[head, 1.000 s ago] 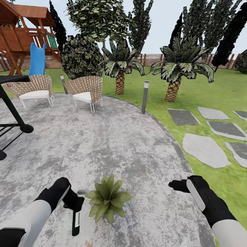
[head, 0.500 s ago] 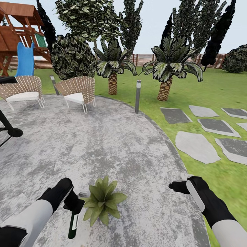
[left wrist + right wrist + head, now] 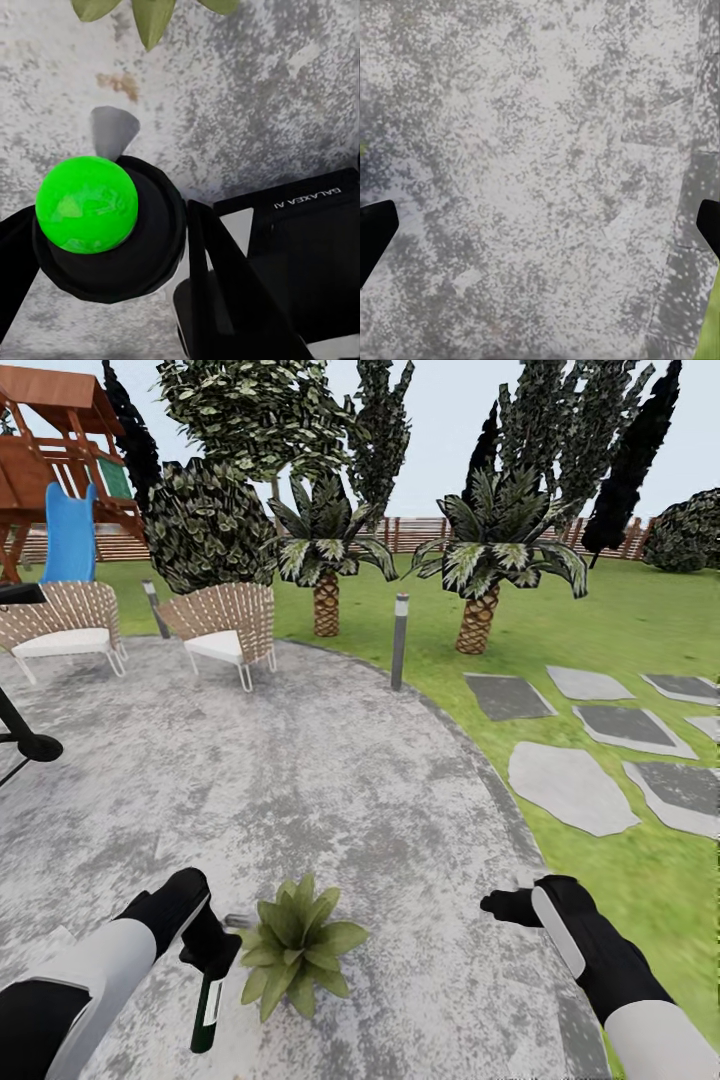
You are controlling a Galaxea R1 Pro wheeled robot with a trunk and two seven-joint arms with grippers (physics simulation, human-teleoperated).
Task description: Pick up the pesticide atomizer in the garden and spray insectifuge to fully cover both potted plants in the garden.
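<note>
One potted plant (image 3: pixel 295 945), a rosette of pointed green leaves, sits on the stone patio (image 3: pixel 330 780) between my two arms; its leaves hide the pot. My left gripper (image 3: pixel 214 952) is shut on the pesticide atomizer (image 3: pixel 206 1012), whose dark green body with a white label hangs down just left of the plant. The grey nozzle (image 3: pixel 240 921) points toward the leaves. In the left wrist view the atomizer's black top (image 3: pixel 112 240) carries a green ball, with leaf tips (image 3: pixel 150 19) beyond it. My right gripper (image 3: pixel 503 907) hovers open over bare stone to the plant's right.
Two wicker chairs (image 3: pixel 225 625) stand at the patio's far edge beside grey bollard lamps (image 3: pixel 399 642). A black grill leg (image 3: pixel 25 740) juts in from the left. Palms (image 3: pixel 480 575) and stepping stones (image 3: pixel 570 785) lie on the lawn to the right.
The head view has panned right, so the scene has slid left. My left arm and the atomizer have shifted a little left in the picture. The right arm has eased slightly toward the plant.
</note>
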